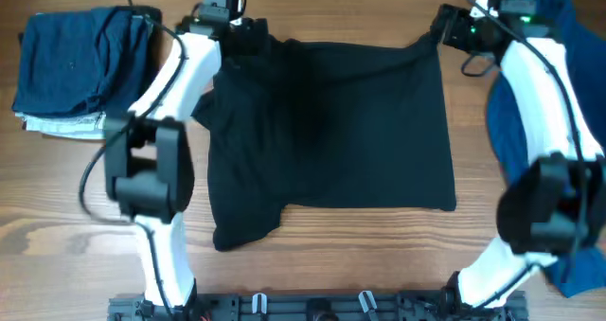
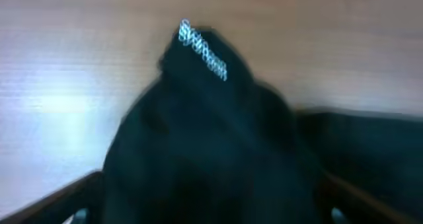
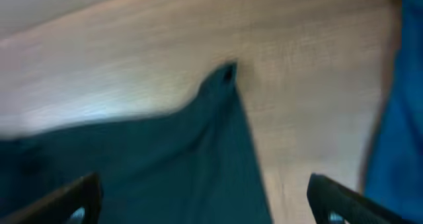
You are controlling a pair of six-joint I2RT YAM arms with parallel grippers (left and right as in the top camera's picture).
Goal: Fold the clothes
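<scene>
The black shirt [image 1: 331, 122] lies spread flat on the middle of the wooden table, with a sleeve sticking out at its near left. My left gripper [image 1: 244, 32] is over its far left corner. In the left wrist view the jaws [image 2: 211, 184] stand wide apart over bunched black cloth [image 2: 198, 131] with a white printed logo [image 2: 202, 49]. My right gripper [image 1: 443, 26] is over the far right corner. Its jaws [image 3: 203, 184] are wide apart above the shirt's pointed corner [image 3: 225, 78]. Both wrist views are blurred.
A folded stack of navy garments [image 1: 80, 61] lies at the far left on something white. A royal-blue garment [image 1: 568, 122] lies along the right edge, and it also shows in the right wrist view [image 3: 403, 118]. The arm bases stand at the near edge.
</scene>
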